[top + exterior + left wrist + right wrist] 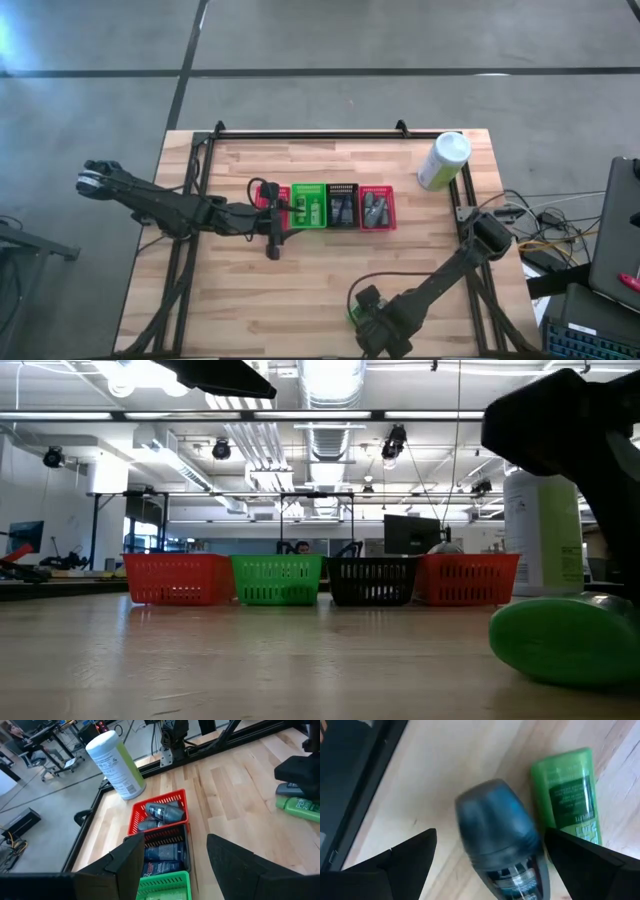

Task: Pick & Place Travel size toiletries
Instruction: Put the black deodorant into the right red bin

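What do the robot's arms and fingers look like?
Both arms are dark, jointed rods. The left arm ends in a pale grey cap at its outer joint. A black cable loops near the right gripper. The left gripper's fingers are flat, black wedges.

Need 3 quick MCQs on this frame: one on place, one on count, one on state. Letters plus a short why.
1. Where does the white-and-green canister stand?
A. inside the green basket
B. on the table near the far right corner
C. under the left arm

2. How many mesh baskets stand in the row?
A. two
B. four
C. six

3. How is the right tool?
A. open over a dark mini bottle, with a green tube lying beside it
B. shut on the canister
C. shut inside a red basket

Answers:
1 B: the high view shows it upright by that corner, apart from the row.
2 B: red, green, black, red in the low view.
3 A: the right wrist view shows both fingers spread either side of the bottle on the bare wood.
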`<state>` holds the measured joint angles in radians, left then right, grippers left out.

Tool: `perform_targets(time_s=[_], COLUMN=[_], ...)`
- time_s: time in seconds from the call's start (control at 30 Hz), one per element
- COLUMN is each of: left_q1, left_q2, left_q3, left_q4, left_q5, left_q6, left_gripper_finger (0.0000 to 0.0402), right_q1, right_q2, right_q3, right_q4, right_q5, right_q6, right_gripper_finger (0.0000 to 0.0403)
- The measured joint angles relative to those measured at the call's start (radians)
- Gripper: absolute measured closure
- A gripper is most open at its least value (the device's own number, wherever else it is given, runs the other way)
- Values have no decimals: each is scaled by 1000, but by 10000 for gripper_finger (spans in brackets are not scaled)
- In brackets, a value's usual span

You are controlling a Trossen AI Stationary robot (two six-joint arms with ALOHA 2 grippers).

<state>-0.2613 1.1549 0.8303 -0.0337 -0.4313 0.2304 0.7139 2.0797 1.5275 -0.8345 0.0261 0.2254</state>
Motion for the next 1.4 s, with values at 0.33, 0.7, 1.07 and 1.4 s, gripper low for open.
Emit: perform_targets(time_s=[0.33,0.7,1.07,1.4], left_q1=[0,0,0,0], left_q2=[0,0,0,0], left_q3=[0,0,0,0], left_q4=[-7,-6,-5,-9], left_q5=[0,0,0,0], left_q6=[0,-4,-7,-32], left_gripper_finger=[181,181,181,181], right_q1=[0,-1,-1,-39], right_q2=[3,1,-54,-135], right_q3=[-54,-49,-43,-52], right_q4=[27,29,8,-161], right_q5=[-1,0,31,121], right_q6=[0,3,120,405], right_gripper_finger=[73,199,185,197])
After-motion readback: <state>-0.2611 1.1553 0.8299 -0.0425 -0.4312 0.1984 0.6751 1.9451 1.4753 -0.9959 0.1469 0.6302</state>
